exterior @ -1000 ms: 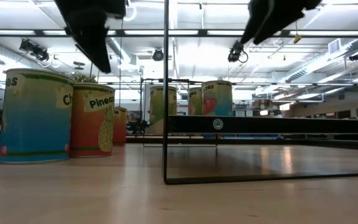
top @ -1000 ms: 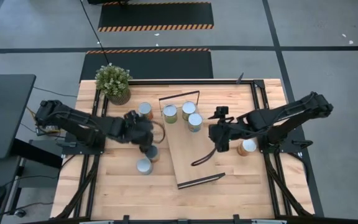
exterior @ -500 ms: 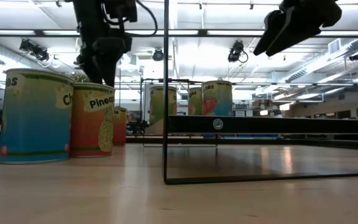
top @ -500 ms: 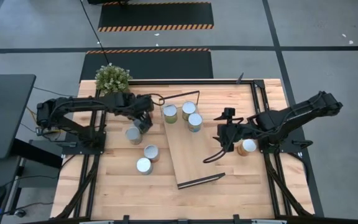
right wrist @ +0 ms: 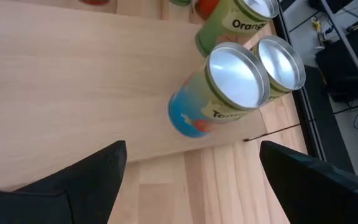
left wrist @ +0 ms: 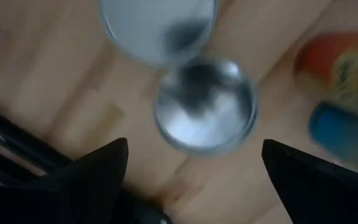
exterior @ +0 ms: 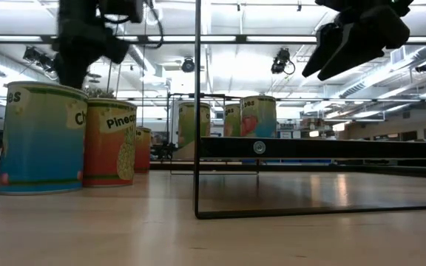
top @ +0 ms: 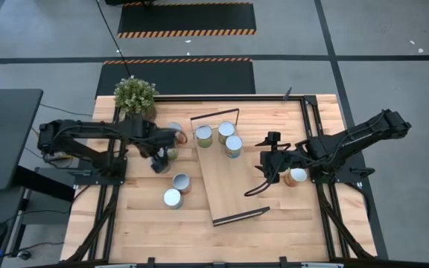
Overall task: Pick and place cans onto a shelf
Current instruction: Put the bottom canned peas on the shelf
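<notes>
Our left gripper point(top: 160, 161) has shifted slightly left, still at centre-left, fingers spread over a can point(left wrist: 205, 106), probably lining up a pick. Right gripper point(top: 263, 165) hovers open over the shelf point(top: 222, 186) (three cans aboard).

On the wooden bench point(top: 274, 216), the shelf point(top: 226, 175) lies tilted at the frame's centre, with three cans point(top: 218, 136) clustered on its upper end. The left end effector point(top: 161, 158) sits left of centre over a can point(top: 171, 131), with two more cans point(top: 177, 190) below it toward the lower left and a potted plant point(top: 135, 96) above. The right end effector point(top: 263, 173) hangs just right of the shelf, beside another can point(top: 298, 175) at centre right.
</notes>
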Controlling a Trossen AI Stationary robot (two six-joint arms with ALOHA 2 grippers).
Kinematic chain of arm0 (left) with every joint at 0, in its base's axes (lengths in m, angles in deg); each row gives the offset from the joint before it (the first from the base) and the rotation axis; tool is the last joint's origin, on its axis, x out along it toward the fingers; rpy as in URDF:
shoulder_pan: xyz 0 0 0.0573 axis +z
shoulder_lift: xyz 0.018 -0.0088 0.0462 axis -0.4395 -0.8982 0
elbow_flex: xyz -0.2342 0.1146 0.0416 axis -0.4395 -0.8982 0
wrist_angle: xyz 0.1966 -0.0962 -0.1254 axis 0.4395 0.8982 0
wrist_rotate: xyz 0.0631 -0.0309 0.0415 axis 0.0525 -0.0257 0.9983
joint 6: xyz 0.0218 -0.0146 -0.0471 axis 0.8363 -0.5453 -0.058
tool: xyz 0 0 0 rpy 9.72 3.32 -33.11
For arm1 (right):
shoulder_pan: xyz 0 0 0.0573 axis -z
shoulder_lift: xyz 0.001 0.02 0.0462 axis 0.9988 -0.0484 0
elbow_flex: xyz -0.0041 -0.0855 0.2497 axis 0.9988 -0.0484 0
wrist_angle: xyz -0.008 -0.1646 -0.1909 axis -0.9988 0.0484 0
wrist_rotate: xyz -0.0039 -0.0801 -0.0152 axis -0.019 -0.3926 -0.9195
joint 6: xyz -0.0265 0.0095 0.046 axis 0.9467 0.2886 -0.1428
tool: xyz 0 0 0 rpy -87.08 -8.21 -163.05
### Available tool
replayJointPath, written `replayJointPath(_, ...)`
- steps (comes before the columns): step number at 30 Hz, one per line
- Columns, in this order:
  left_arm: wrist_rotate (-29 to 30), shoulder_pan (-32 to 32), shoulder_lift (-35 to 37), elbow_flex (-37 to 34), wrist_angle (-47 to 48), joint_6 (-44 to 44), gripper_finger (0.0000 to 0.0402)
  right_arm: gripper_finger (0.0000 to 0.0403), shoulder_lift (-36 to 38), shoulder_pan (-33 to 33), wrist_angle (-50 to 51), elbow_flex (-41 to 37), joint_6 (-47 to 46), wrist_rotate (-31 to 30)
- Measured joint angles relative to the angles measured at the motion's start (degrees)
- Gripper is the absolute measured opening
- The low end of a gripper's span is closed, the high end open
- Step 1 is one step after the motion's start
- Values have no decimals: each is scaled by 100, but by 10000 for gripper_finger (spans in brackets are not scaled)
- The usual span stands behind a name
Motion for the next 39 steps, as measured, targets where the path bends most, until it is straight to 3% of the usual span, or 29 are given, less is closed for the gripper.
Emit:
replayJointPath(4,-319,-266,39,-702,-83,-302,375,377,5,-29,-24,-1,51,0)
replayJointPath(10,-138,-536,192,-1362,-661,-647,375,377,8,-29,-192,-1,230,-1)
replayJointPath(13,324,-583,209,-1419,-1122,-730,375,377,9,-29,-246,-1,266,-2)
replayJointPath(19,470,-506,155,-1421,-1783,-905,375,377,9,-29,-347,-1,302,-2)
replayJointPath(26,697,-377,-13,-1421,-1816,-1051,369,377,9,-29,-345,-1,302,0)
replayJointPath(33,651,-377,-51,-1415,-1771,-1048,309,377,9,-29,-384,-1,321,-1)
replayJointPath(39,449,-469,-55,-1060,-1201,-1020,308,377,9,-29,-339,1,321,-2)
